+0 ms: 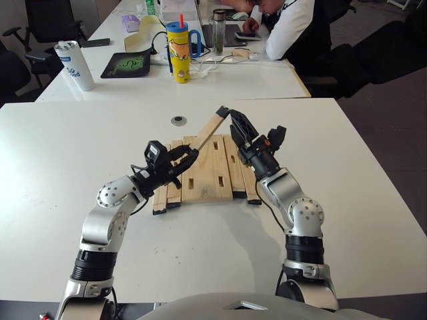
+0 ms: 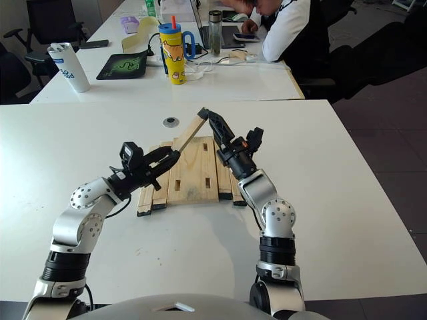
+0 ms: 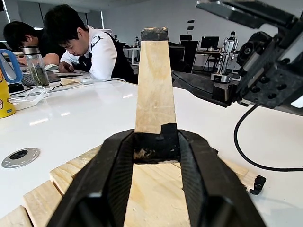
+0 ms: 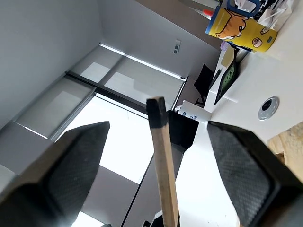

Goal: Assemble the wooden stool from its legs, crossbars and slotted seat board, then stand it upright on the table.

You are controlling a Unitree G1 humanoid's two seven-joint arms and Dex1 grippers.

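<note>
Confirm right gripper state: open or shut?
Open: the right gripper has its fingers wide apart, either side of the wooden crossbar, not touching it.

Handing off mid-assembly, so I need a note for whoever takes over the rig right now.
Left gripper: shut on one crossbar, holding it tilted with its black-capped end raised above the seat board.
Right gripper: open, with a finger on either side of the crossbar's raised end and not closed on it.
Seat board: lies flat on the table, and its visible slots are empty. Loose wooden pieces lie flat along both of its side edges.
Done: one crossbar is in hand.
Left: fit the legs and crossbars into the board, then stand the stool upright.
</note>
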